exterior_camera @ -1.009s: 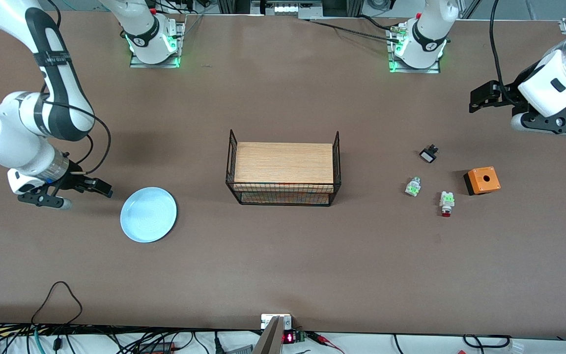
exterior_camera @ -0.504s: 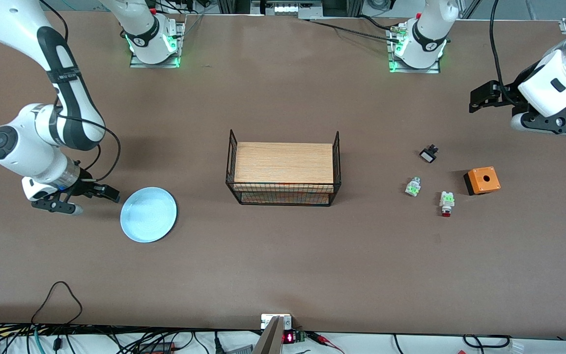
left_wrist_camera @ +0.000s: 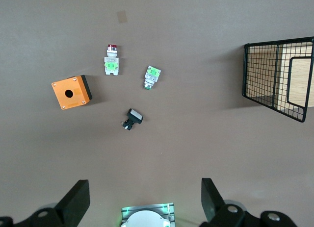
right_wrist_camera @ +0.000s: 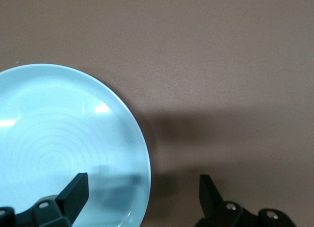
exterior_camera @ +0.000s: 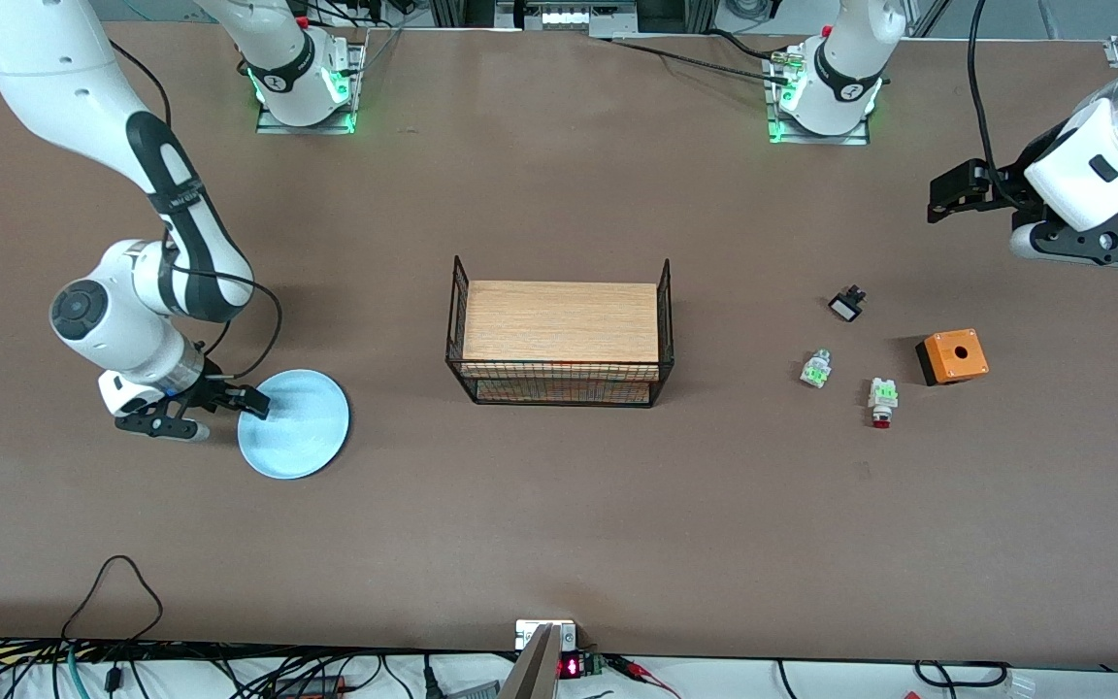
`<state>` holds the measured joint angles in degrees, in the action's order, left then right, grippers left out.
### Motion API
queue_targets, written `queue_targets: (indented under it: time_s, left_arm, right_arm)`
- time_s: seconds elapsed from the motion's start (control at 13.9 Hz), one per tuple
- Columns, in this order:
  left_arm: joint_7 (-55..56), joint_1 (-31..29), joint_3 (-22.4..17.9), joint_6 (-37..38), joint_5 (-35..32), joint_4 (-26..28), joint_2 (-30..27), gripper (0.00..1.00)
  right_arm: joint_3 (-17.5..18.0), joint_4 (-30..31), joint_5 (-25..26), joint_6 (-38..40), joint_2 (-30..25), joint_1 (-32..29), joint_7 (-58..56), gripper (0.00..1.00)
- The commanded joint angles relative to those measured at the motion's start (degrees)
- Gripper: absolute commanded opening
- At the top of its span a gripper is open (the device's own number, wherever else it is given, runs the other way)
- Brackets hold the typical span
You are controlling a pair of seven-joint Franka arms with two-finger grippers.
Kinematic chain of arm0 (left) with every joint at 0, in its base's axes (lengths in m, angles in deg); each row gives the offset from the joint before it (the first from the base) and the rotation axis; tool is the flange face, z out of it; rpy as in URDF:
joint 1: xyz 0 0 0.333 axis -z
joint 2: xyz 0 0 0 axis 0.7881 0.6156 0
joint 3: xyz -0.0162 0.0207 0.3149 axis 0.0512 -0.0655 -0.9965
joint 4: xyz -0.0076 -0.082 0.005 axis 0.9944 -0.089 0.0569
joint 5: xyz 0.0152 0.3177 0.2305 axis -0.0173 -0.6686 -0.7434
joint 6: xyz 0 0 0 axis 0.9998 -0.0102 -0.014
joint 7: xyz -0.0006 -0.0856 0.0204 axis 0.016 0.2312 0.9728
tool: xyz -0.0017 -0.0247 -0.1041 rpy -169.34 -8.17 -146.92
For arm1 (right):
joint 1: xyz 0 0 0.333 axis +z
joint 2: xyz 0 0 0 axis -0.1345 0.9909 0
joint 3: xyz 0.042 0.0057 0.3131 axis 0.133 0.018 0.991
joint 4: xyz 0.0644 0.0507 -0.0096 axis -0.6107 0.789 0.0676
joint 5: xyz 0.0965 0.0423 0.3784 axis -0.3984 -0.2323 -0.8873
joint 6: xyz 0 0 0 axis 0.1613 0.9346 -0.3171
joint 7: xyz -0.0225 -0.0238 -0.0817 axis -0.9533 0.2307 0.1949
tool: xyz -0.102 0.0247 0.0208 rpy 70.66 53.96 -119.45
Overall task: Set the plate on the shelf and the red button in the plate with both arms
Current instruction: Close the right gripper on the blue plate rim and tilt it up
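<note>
One plate [exterior_camera: 299,427], one red button [exterior_camera: 882,398]; both grippers, right [exterior_camera: 219,406] and left [exterior_camera: 942,196], fingers apart.

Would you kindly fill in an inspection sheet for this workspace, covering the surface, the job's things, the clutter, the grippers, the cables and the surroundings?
Surface: brown table, bare where nothing stands.
Job's things: plate flat near the right arm's end; red button lying near the left arm's end.
Clutter: wire basket with a wooden block at the middle; orange box, white-green part and small black part beside the red button.
Grippers: right gripper open, straddling the plate's rim; left gripper open, waiting above the table's end.
Cables: black loop at the table's near edge.
Surroundings: tangled cables beyond the near edge, mounting hardware beyond the far edge.
</note>
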<state>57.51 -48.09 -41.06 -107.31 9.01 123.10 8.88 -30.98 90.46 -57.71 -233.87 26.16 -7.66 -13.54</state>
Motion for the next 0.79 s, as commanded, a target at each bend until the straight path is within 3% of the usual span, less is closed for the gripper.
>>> queue_targets:
  time_s: [0.0, 0.22, 0.43, 0.72]
  left_arm:
    - [-0.01, -0.23, 0.14, 0.58, -0.91, -1.21, 0.11, 1.0]
    - [-0.01, -0.23, 0.14, 0.58, -0.91, -1.21, 0.11, 1.0]
    - [-0.1, -0.23, 0.14, 0.58, -0.91, -1.21, 0.2, 1.0]
    - [0.25, -0.14, 0.14, 0.5, -0.38, -1.21, 0.29, 1.0]
  right_arm:
    - [-0.14, -2.27, -0.31, -0.24, 1.46, 0.37, -1.19, 1.0]
    - [-0.4, -2.27, -0.05, -0.15, 0.41, 2.82, -1.27, 0.98]
    - [-0.93, -2.27, 0.04, -1.03, 1.11, 2.57, -2.41, 0.89]
    - [-1.62, -2.27, 2.58, -2.53, 1.64, 1.69, -7.32, 0.95]
